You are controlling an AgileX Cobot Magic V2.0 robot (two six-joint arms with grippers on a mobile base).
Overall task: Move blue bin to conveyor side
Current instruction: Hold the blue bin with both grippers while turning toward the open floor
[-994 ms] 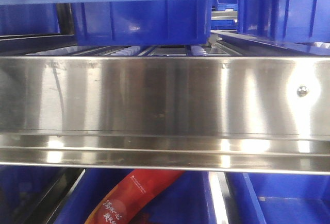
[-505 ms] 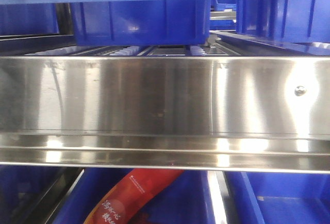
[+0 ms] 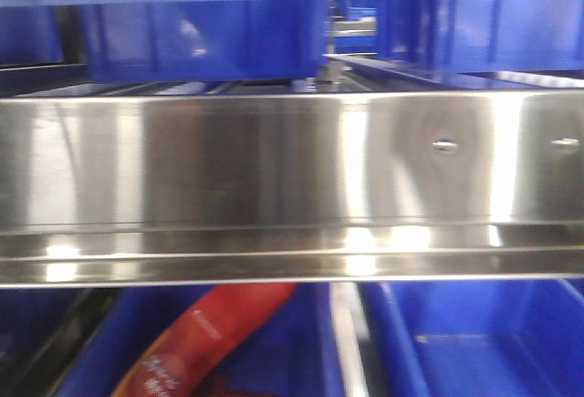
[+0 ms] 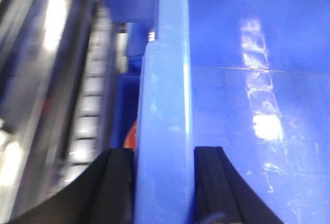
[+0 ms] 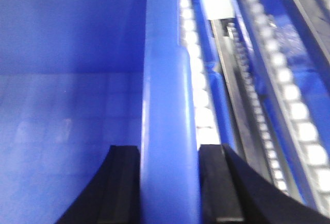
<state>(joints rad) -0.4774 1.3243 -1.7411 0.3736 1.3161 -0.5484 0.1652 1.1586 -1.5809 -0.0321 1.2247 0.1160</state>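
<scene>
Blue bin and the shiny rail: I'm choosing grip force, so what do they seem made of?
The blue bin looks like glossy moulded plastic: smooth rim, soft light reflections. The rail appears to be stainless steel, brushed finish, mirror-like streaked highlights; the exact metal is uncertain.

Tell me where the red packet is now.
In the front view, the red packet lies at the bottom left, in a blue crate just below the steel rail.

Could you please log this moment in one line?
left gripper: shut on blue bin rim | right gripper: shut on opposite rim
</scene>
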